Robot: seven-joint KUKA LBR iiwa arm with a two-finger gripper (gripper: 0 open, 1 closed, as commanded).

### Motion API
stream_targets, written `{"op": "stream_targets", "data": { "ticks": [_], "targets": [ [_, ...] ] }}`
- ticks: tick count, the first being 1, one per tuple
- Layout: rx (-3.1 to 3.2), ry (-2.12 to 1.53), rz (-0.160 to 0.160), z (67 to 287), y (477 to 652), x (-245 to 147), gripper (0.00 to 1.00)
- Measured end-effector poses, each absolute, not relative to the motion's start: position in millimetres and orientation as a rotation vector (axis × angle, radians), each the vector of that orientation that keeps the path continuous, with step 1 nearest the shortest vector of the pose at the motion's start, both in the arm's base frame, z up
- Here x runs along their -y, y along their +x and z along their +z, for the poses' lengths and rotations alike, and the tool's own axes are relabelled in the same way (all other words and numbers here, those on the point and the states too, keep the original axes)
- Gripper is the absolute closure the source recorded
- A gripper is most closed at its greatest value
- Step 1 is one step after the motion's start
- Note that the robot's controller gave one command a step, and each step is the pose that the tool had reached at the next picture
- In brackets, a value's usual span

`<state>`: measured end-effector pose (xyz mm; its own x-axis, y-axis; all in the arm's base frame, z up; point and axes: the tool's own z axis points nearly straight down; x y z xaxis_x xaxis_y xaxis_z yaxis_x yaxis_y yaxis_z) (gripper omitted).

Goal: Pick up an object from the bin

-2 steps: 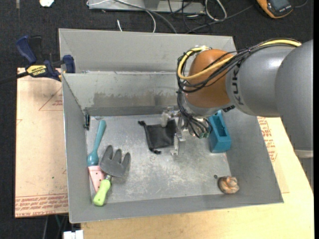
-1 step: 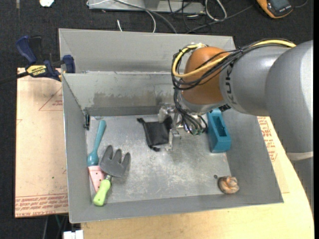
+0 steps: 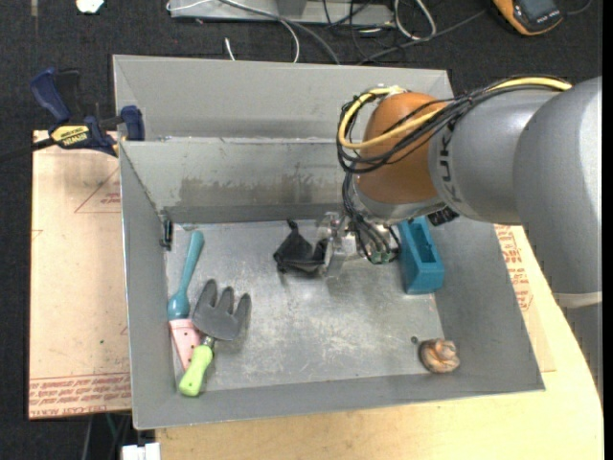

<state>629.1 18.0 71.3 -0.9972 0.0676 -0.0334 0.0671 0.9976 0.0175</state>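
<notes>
In the camera view the arm (image 3: 517, 151) reaches in from the right and bends down over the far middle of the bin (image 3: 144, 257). Its orange wrist cover (image 3: 402, 151) and looped cables hang above the floor, so the jaws come down steeply, probably because a drop from above keeps the arm clear of the bin's walls. The jaws sit low, close to the bin floor and just left of a blue block (image 3: 420, 257) that lies along the right wall. A crumpled black thing (image 3: 299, 254) lies touching their left side, in the far middle of the floor near the back wall. I cannot tell whether the jaws are apart, together or clamped on that black thing, because the wrist hides their tips and the black thing shows beside them rather than plainly between them. It is the thing nearest to them, so I judge it the likely pick, and the bare floor around it gives the jaws room. Its irregular shape may make a grip unsure. The rest lies well apart from the jaws. At the near left a teal-handled tool (image 3: 187, 271) lies slanted by the left wall, with a grey toy fork with a green handle (image 3: 218, 319) and a pink piece (image 3: 179, 340) crowded beside it. A small brown shell-like thing (image 3: 440, 355) lies alone toward the near right corner.
</notes>
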Motion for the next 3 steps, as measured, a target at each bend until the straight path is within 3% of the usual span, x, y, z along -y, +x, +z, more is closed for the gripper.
{"op": "stream_targets", "data": {
  "ticks": [1,2,3],
  "targets": [
    [-3.106,0.105,0.026,71.5,629.0,-18.0,1.0],
    [-3.11,0.046,0.024,146.7,622.0,-22.3,1.0],
    [-3.101,-0.278,0.02,229.6,624.9,-28.3,1.0]
  ]
}}
